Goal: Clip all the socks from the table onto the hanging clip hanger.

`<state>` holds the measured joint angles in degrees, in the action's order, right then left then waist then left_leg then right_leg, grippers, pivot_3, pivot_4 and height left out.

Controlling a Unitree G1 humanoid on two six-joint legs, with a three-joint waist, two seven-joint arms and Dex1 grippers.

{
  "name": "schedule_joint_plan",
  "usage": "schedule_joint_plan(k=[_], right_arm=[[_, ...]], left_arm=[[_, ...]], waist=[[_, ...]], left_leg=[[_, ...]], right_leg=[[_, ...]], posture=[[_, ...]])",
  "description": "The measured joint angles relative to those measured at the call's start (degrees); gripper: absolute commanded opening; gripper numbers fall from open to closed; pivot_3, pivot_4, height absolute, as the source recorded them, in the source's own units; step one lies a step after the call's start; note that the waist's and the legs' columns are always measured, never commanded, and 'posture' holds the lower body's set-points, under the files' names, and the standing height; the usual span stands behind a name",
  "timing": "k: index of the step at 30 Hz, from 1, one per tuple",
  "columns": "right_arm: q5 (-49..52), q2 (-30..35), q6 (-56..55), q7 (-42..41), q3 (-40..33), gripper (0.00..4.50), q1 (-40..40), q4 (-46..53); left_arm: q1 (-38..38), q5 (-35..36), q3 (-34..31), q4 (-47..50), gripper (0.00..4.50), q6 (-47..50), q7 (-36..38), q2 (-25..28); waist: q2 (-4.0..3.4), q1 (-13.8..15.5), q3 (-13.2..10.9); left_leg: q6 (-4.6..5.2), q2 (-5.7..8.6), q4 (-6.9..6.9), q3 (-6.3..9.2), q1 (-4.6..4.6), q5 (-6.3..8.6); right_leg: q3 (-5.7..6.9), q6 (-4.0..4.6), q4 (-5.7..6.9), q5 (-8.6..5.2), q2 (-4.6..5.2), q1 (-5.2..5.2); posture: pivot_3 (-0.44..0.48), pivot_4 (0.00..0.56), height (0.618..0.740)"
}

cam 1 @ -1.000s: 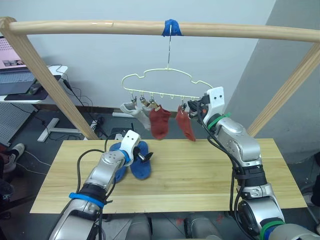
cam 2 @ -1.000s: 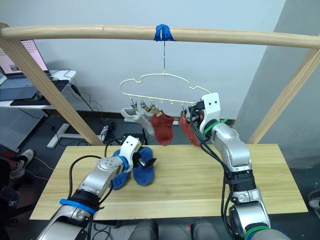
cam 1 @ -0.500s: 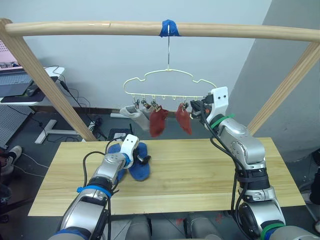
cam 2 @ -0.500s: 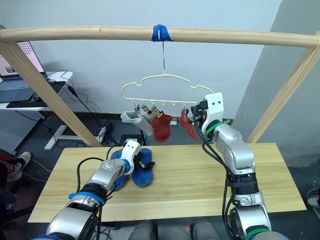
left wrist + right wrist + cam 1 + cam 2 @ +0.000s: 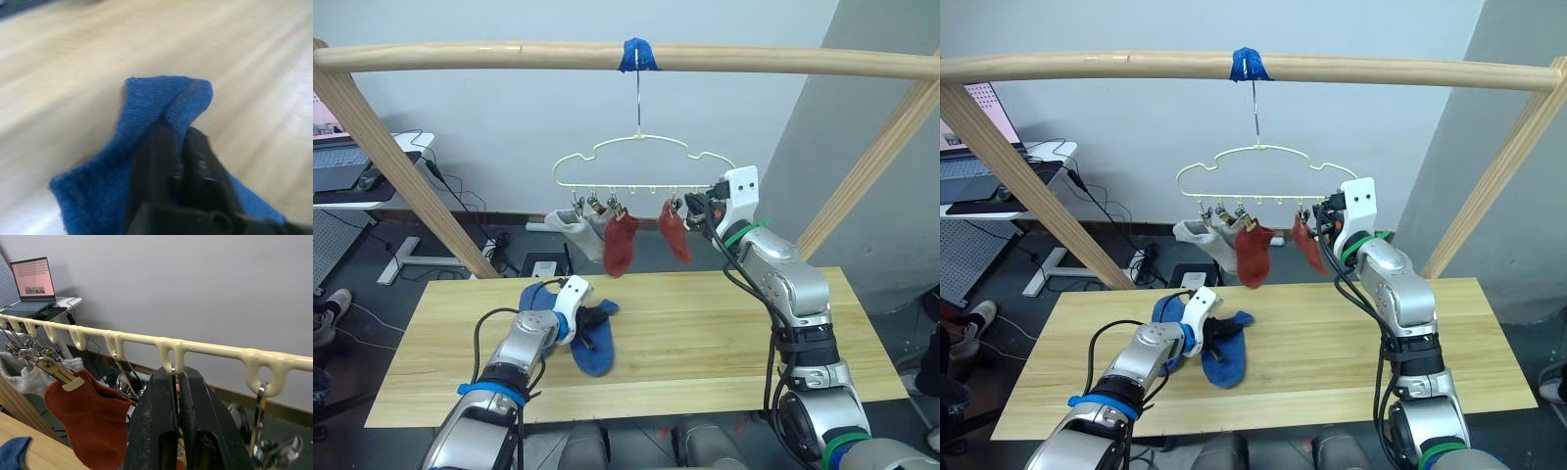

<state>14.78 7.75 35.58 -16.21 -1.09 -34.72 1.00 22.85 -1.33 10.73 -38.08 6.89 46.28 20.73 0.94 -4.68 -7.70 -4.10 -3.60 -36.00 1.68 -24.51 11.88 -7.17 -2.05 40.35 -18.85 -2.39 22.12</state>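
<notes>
The left gripper point(image 5: 177, 142) is clamped on a blue sock point(image 5: 594, 343) low over the table point(image 5: 705, 343). The right gripper point(image 5: 177, 396), fingers pressed together, pinches a clip wire under the clip hanger point(image 5: 641, 162), beside a brick red sock point(image 5: 674, 231).

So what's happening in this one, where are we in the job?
The robot is hanging socks. Two grey socks and two red socks already hang from the clip hanger under the wooden rail. The left gripper is shut on a blue sock on the table; the other blue sock lies beside it. The right gripper is shut at the hanger's bar, by the rightmost red sock.
</notes>
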Motion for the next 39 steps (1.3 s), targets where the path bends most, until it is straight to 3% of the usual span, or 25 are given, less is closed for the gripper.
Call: schedule_joint_plan(k=[8,14,22,39], right_arm=[[4.29,0.9,4.67,-1.1,-2.36,0.0,-0.45,0.79],[17.87,-1.28,22.82,3.08,-14.26,0.0,-3.1,4.1],[27.55,-5.23,35.43,11.53,-23.71,0.0,-6.48,5.09],[32.8,-5.78,39.91,17.11,-24.86,0.0,-6.84,6.42]], left_arm=[[-2.06,8.06,-0.09,18.47,0.01,-2.79,7.75,-3.59],[-0.28,14.55,-3.06,26.56,0.01,-2.52,7.9,-6.37],[1.71,14.29,-2.54,25.0,0.01,-4.69,5.99,-8.77],[4.86,13.74,-2.85,20.16,0.01,-13.65,3.26,-10.52]], waist=[[0.01,0.04,-0.01],[0.02,0.06,-0.01],[0.01,-0.04,-0.01],[0.0,-0.21,0.0]], left_leg=[[0.0,0.0,-0.01,0.01,-0.04,0.0],[0.0,0.01,-0.03,0.05,-0.04,0.0],[0.0,0.03,0.0,0.06,-0.05,0.0],[0.01,0.02,0.01,0.05,-0.16,0.0]], right_leg=[[0.01,0.01,0.0,0.0,0.01,0.0],[0.02,0.01,0.0,0.0,0.01,-0.02],[0.03,0.0,-0.03,0.0,0.01,-0.01],[0.03,0.0,-0.19,0.0,0.01,0.02]], posture=[[-0.044,0.119,0.74],[-0.046,0.116,0.74],[-0.055,0.109,0.74],[-0.061,0.101,0.74]])
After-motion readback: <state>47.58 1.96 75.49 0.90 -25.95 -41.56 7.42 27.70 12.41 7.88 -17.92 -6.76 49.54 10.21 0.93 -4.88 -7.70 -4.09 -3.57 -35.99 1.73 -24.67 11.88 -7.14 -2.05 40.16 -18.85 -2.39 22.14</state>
